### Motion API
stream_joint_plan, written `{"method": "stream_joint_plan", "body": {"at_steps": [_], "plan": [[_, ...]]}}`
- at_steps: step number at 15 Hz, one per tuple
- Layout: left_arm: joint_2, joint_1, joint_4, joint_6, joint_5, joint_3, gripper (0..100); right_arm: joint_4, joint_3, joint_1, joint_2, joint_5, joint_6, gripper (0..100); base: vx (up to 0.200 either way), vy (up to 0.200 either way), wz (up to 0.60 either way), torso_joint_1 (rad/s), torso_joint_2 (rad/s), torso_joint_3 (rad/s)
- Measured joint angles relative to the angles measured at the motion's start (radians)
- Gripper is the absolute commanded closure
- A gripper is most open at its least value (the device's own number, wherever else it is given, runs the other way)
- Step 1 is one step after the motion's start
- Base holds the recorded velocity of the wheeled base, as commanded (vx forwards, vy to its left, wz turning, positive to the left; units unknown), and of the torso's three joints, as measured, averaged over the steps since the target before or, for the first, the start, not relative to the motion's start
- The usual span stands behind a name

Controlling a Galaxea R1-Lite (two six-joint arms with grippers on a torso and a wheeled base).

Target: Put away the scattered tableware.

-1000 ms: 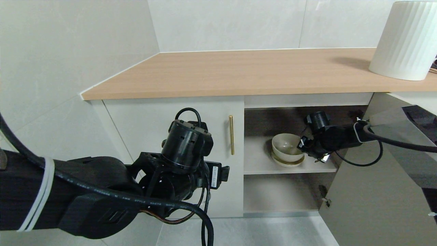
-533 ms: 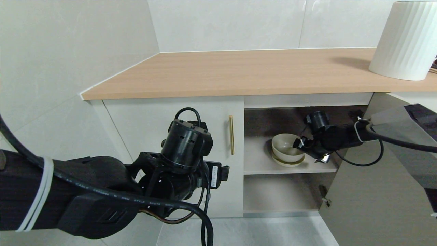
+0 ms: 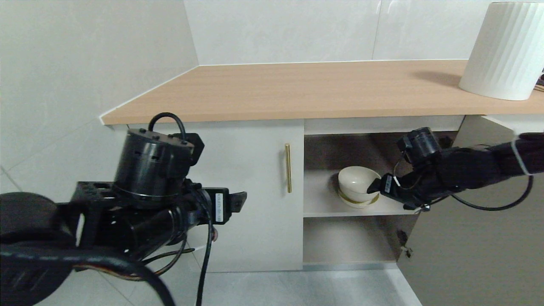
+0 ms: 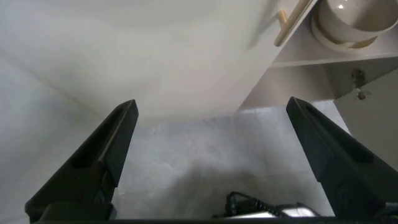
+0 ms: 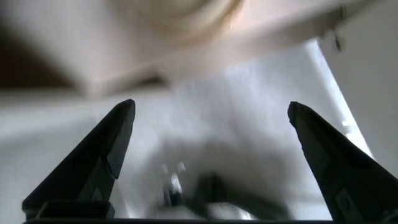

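A cream round bowl (image 3: 358,182) sits upright, mouth up, on a plate (image 3: 359,203) near the front edge of the cupboard's upper shelf (image 3: 318,205). The right pincer (image 5: 210,106) is released just beside its rim; the left pincer (image 4: 211,102) is released above the floor (image 4: 205,155)

The bowl (image 3: 357,180) sits on a plate (image 3: 358,204) on the cabinet shelf (image 3: 319,200), right of the door handle (image 3: 288,168).

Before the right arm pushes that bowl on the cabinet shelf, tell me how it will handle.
The bowl looks glazed and rigid, likely ceramic, so it is probably slick to grip and breakable. It sits upright on a shallower dish, so a push may slide or rock it on that dish rather than roll it.
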Motion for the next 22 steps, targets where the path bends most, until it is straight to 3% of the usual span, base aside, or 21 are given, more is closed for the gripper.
{"method": "stream_joint_plan", "body": {"at_steps": [7,10,22], "plan": [[-0.244,0.01,0.018,0.004,-0.002,0.225,0,0.006,0.436,0.187,-0.509,0.017,-0.08,0,0.0,0.0,0.0,0.0,0.0,0.0],[-0.277,0.011,0.018,0.002,-0.001,0.237,0,0.006,0.472,0.219,-0.569,0.015,-0.083,0,0.0,0.0,0.0,0.0,0.0,0.0],[-0.278,0.011,0.016,0.001,0.002,0.235,0,0.007,0.493,0.251,-0.596,0.014,-0.084,0,-0.2,0.0,0.0,0.002,0.0,0.003]]}}
